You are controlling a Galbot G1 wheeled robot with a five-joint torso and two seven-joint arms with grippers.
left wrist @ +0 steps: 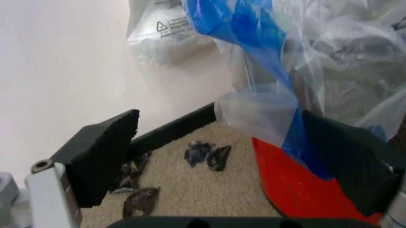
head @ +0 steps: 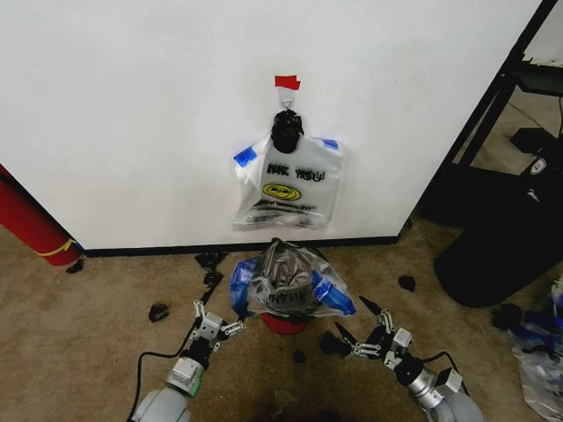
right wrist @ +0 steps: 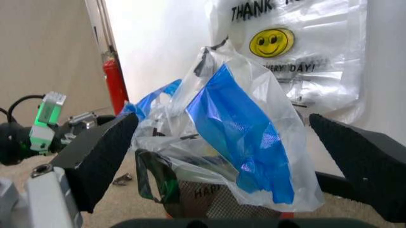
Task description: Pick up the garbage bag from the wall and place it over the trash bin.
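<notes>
The garbage bag (head: 288, 280) sits draped over the trash bin (head: 286, 323) on the carpet floor (head: 106, 352), just in front of the wall (head: 132, 105); the clear plastic billows up above the bin, its blue-edged handles hang down on either side, and only a sliver of the bin's red body shows beneath it. In the right wrist view the bag (right wrist: 235, 152) bulges between the jaws' dark pads, one blue handle facing the camera, with dark print visible through the plastic near the bin's rim. The left gripper (head: 214, 327) hovers low beside the bin on the robot's left, its jaws spread open and holding nothing; in the left wrist view a blue handle (left wrist: 266, 61) hangs between the open pads above the red bin (left wrist: 298, 185). The right gripper (head: 367, 331) is on the opposite side of the bin, jaws likewise wide open and empty. On the wall above, a bundle of bags (head: 288, 186) tied with a black knot (head: 287, 132) hangs from a small hook (head: 287, 99) under a strip of red tape (head: 287, 83). Small dark scraps (head: 158, 311) lie scattered on the carpet around the bin. A red cylinder (head: 31, 224) leans by the wall at the left, and a large black object (head: 497, 246) stands at the right.
</notes>
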